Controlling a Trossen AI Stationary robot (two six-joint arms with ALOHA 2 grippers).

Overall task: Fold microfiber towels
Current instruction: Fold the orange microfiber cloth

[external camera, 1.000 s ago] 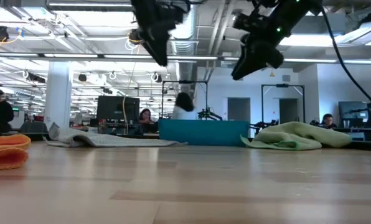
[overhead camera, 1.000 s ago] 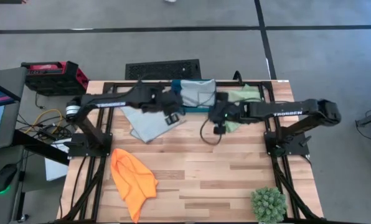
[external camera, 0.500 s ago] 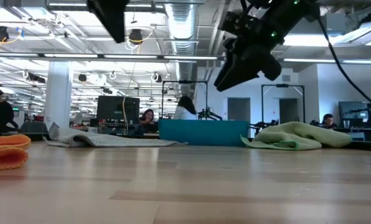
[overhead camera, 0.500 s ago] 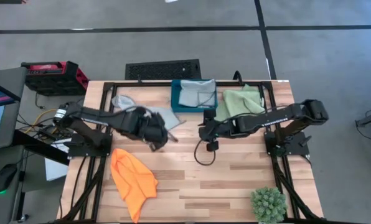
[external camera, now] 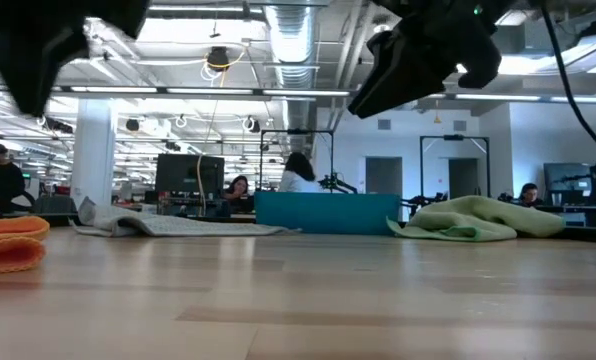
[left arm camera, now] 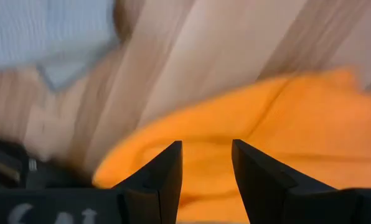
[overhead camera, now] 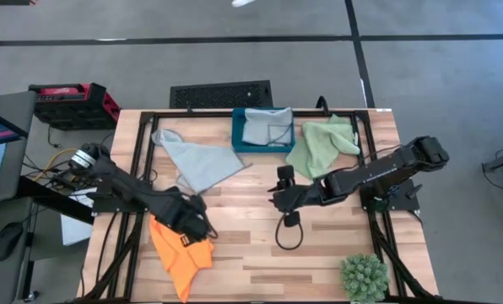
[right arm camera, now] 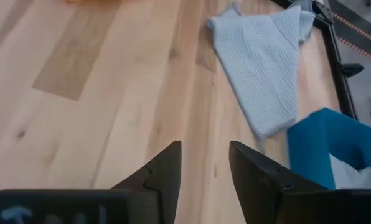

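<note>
Room: you had bare planks mid-table (overhead camera: 260, 245), plant ball (overhead camera: 364, 277) at 5 o'clock | Hidden: the left arm covered the orange towel's (overhead camera: 184, 253) upper part | Left gripper (overhead camera: 194, 226): spread, over that towel's 12 o'clock edge | Right gripper (overhead camera: 283, 196): spread, empty, blue-grey towel (overhead camera: 197, 160) at its 10 o'clock.

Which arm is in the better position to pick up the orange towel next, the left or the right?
Probably the left. Its claw is open right above the orange towel, which fills the lower right of the left wrist view. The right claw, also open, is over bare wood near the table's middle, away from that towel.
</note>
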